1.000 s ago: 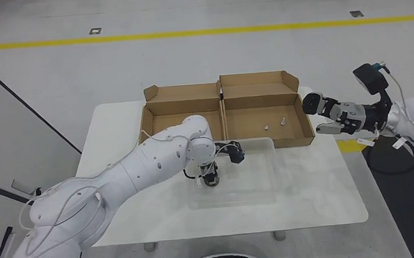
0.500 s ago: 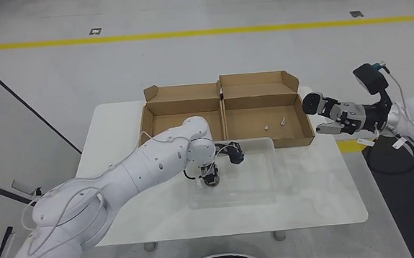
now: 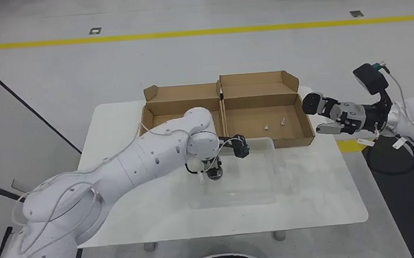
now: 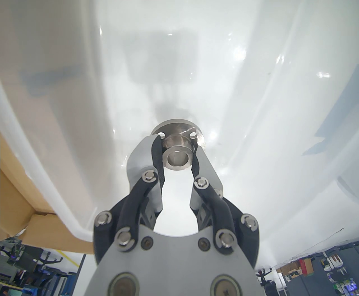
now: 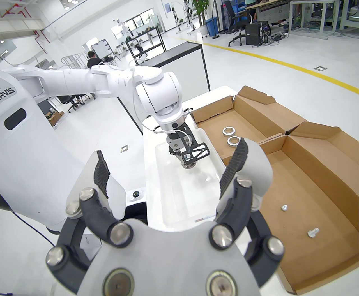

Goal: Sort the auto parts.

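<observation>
My left gripper point(image 4: 176, 143) is shut on a silver flanged bushing point(image 4: 179, 126) and holds it by the neck just above the floor of a clear plastic tray point(image 3: 269, 191). From above, this gripper point(image 3: 214, 173) hangs in the tray's left part, close to the boxes. My right gripper point(image 5: 171, 152) is open and holds nothing. It hovers off the table's right side, past the right cardboard box point(image 3: 302, 126). Its own view takes in the left gripper point(image 5: 186, 162) and the bushing point(image 5: 188, 166).
Two open cardboard boxes stand side by side behind the tray. The left box point(image 5: 213, 117) holds two metal rings point(image 5: 229, 130). The right box point(image 5: 322, 179) holds a nut point(image 5: 284, 207) and a small bolt point(image 5: 313, 232). The tray's right half is bare.
The left gripper has shifted a little to the right and toward the boxes, and has closed on the bushing. The right arm has kept still.
</observation>
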